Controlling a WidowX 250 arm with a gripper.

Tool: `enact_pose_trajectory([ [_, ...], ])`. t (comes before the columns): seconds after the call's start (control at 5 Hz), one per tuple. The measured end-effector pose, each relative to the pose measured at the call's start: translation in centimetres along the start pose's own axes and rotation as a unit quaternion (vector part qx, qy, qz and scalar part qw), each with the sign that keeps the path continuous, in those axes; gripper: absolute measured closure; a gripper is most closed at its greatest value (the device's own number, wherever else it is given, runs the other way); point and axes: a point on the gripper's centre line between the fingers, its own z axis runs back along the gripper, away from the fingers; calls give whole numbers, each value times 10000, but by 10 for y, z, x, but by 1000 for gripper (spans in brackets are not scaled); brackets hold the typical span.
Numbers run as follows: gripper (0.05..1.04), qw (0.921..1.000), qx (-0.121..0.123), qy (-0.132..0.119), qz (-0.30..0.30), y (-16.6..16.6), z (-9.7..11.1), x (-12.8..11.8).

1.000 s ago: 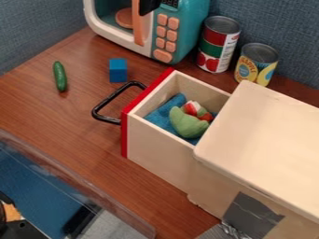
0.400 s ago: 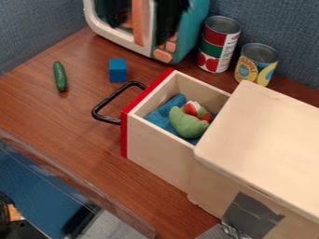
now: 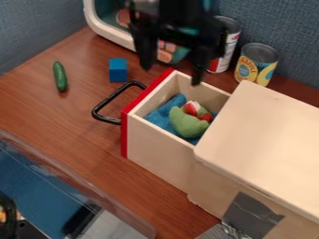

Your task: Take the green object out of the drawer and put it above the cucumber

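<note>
The black gripper (image 3: 172, 75) hangs from the top edge, over the back of the drawer and in front of the toy microwave. Its two fingers are spread apart with nothing between them. Below it, the wooden drawer (image 3: 159, 147) with a red front stands pulled out. Inside lies the green object (image 3: 185, 123), resting on blue cloth (image 3: 163, 115) beside a red and white piece (image 3: 192, 108). The cucumber (image 3: 59, 76) lies on the table at the left, well away from the gripper.
A blue block (image 3: 118, 70) sits between the cucumber and the drawer's black handle (image 3: 105, 102). Two cans, one yellow (image 3: 255, 65), stand behind the drawer. The teal microwave (image 3: 107, 25) is at the back, and the wooden cabinet (image 3: 265, 140) fills the right side.
The gripper has come down from the top edge and forward, from in front of the microwave to above the drawer's back. The objects on the table and in the drawer have stayed put.
</note>
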Motion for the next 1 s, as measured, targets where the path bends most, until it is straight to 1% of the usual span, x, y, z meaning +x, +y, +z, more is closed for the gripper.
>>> enact_pose_trajectory([
  [0.2,83,9958,120,-81,899,-7,-15,0],
  [0.4,83,9835,24,-161,1802,-8,-24,-3],
  [0.6,83,9735,-13,-172,2280,-4,-28,-4],
  [0.8,83,9646,-73,-270,2623,2,-29,-4],
  [1.0,83,9595,-118,-350,2792,4,-29,0],
])
